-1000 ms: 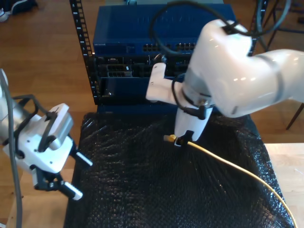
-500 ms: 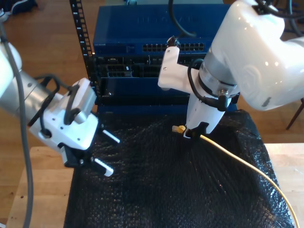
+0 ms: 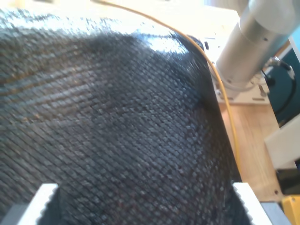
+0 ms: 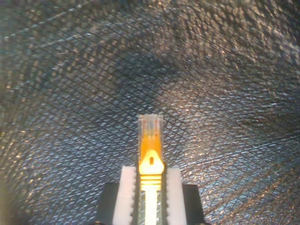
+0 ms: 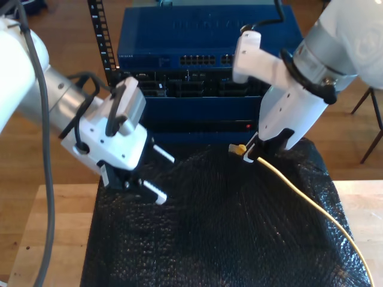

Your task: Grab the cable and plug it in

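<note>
Holding the cable (image 5: 281,177) clenched in my second gripper (image 4: 151,187), plug (image 5: 239,149) pointing along the jaws toward the blue rack (image 5: 203,36); my first gripper (image 5: 157,176) hanging released.

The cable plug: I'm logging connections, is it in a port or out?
Out. The plug juts from my second claw over the black mat, short of the blue switch.

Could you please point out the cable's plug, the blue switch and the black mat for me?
plug (image 4: 150,129): second wrist view, on its clear tip.
switch (image 5: 179,37): exterior view, on its blue top.
mat (image 5: 209,239): exterior view, on a bare middle patch.
</note>
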`<state>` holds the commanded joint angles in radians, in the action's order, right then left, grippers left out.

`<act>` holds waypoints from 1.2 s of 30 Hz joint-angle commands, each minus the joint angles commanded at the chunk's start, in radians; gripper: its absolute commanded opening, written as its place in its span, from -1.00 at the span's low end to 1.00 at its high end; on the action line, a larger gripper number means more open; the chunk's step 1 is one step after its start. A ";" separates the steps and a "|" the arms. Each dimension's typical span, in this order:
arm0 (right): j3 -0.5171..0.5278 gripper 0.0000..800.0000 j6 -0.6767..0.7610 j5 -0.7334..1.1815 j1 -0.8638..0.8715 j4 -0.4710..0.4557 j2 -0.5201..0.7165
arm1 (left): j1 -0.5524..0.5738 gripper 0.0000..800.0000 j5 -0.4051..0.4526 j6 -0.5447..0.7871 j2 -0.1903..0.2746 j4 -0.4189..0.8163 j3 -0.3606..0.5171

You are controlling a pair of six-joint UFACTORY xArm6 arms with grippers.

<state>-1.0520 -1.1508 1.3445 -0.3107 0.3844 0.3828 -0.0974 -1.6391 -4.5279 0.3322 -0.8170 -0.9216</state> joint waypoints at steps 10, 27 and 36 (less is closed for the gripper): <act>-0.044 -0.98 -0.063 0.071 0.025 0.091 0.000 | 0.002 1.00 0.000 -0.002 -0.021 -0.084 -0.034; -0.130 -0.98 -0.087 0.107 0.041 0.167 -0.008 | 0.031 1.00 0.020 -0.023 -0.060 -0.216 -0.083; -0.155 -0.98 -0.087 0.104 0.044 0.167 -0.025 | 0.043 1.00 0.023 -0.023 -0.057 -0.226 -0.086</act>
<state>-1.2070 -1.2382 1.4488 -0.2662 0.5516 0.3583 -0.0545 -1.6161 -4.5509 0.2754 -1.0426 -1.0075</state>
